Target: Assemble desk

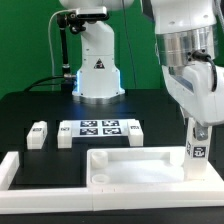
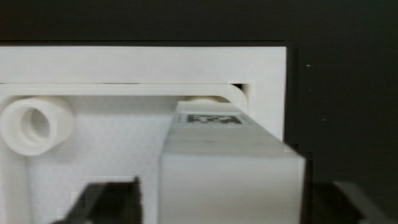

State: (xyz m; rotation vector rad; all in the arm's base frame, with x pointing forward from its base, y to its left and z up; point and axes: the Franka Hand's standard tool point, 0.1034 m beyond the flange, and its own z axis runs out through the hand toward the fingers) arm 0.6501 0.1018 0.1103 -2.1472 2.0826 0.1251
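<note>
Leg upright at 4 o'clock corner of panel, exterior view — claw straddles it, pinching or just clear, cannot tell. Keep it plumb, turn squarely, lift off straight — no side drag

The marker board lies flat on the black table, printed side up, with what look like four tags, though the picture is small. In front of the marker board, nearer the camera, a long white border bar rests on the table. Behind the marker board hangs a green backdrop.
</note>
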